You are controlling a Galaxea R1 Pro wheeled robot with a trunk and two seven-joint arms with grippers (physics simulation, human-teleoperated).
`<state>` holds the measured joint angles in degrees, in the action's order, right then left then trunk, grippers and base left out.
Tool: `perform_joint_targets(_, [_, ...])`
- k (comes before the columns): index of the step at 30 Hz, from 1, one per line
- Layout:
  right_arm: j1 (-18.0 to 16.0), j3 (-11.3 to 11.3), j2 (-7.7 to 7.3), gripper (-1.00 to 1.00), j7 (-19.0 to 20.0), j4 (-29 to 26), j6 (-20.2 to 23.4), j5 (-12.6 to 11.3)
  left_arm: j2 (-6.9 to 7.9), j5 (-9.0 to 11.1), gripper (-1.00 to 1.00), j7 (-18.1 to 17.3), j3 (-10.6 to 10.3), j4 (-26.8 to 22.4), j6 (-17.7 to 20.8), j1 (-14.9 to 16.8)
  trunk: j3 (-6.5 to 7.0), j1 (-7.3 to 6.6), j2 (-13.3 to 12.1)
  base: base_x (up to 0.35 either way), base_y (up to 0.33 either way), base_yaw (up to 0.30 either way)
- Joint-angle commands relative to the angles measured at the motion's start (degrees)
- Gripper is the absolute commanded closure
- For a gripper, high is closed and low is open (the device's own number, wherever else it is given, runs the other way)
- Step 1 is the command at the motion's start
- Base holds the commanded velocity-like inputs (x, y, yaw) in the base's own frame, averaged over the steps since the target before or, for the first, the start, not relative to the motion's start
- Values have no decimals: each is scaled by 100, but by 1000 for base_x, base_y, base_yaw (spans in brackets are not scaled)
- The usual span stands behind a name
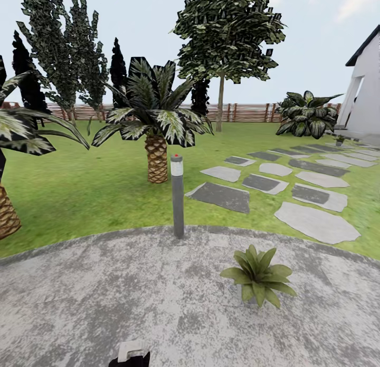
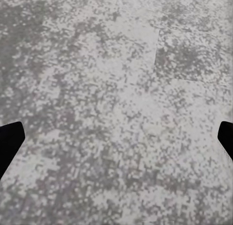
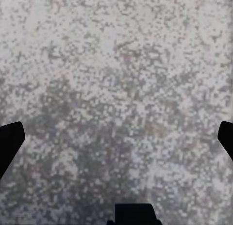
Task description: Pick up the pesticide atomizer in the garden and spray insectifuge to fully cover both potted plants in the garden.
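From my head camera I look across the garden (image 1: 79,193): lawn, a brown slatted fence (image 1: 243,112) at the back, tall trees, and grey stepping stones (image 1: 316,222) running off to the right toward a white house wall (image 1: 364,93). Nearest me is the round gravel patio (image 1: 105,293), speckled grey. A striped-leaf palm (image 1: 155,124) stands on the grass beyond it, and a second one cuts in at the left edge. A grey bollard lamp (image 1: 178,195) with a pale head stands upright right at the patio's far rim. One potted plant (image 1: 258,274), a low green rosette, sits on the gravel to the right of centre, well apart from the lamp.

Both arms hang pointing down at the gravel. My left tool (image 2: 116,142) is spread wide, dark fingertips at the two edges of its wrist view, nothing between them. My right tool (image 3: 116,142) is equally wide apart and empty, above plain gravel.
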<state>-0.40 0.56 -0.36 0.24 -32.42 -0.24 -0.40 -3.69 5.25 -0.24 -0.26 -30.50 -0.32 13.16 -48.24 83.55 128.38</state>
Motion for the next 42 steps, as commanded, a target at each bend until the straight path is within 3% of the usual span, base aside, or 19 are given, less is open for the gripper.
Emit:
perform_joint_targets(1, [0, 6, 1, -100, 2, -1, -2, -4, 0, 55, -100, -2, -5, 0, -3, 2, -5, 0, 2, 39, 1, -6])
perform_joint_targets(9, [-1, 6, 1, -100, 2, -1, 0, -4, -5, 55, -100, -2, -3, 0, -1, 2, -5, 0, 2, 110, 48, -1])
perform_joint_targets(42, [0, 6, 1, -100, 3, -1, 4, -4, -9, 55, -100, -2, -1, 0, 0, 2, -5, 0, 2, 319, 24, -9])
